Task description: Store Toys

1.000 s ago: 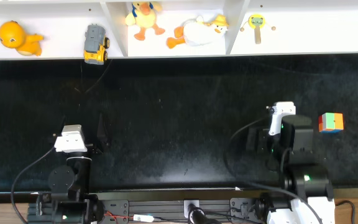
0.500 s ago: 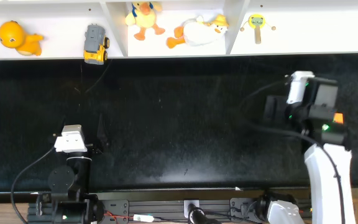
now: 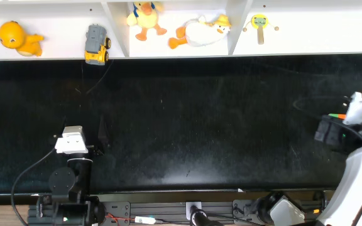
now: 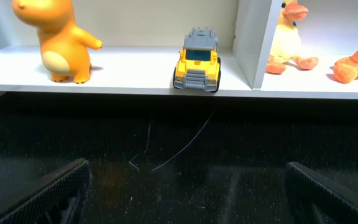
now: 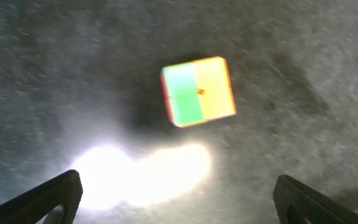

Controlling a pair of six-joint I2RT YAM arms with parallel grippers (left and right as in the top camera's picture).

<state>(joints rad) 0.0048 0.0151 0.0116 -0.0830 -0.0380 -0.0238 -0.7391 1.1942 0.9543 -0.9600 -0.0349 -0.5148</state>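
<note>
Black table [image 3: 181,125] carries a cube [image 5: 198,91] under the spread right gripper [image 5: 178,180]. White shelf [image 3: 118,28] holds an orange figure [image 3: 17,37], truck [image 3: 97,44], plush ducks [image 3: 146,19]. Left gripper [image 4: 186,167] is spread too.

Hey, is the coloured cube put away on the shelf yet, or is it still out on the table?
Still out: the cube lies on the black tabletop beneath the open right gripper, which is not touching it.

Tucked in on the left, stretched out on the right.
Low by its base, black two-finger left gripper [image 4: 186,167] spread wide; out at the far right edge, black two-finger right gripper [image 5: 176,185] facing down, spread wide too.
</note>
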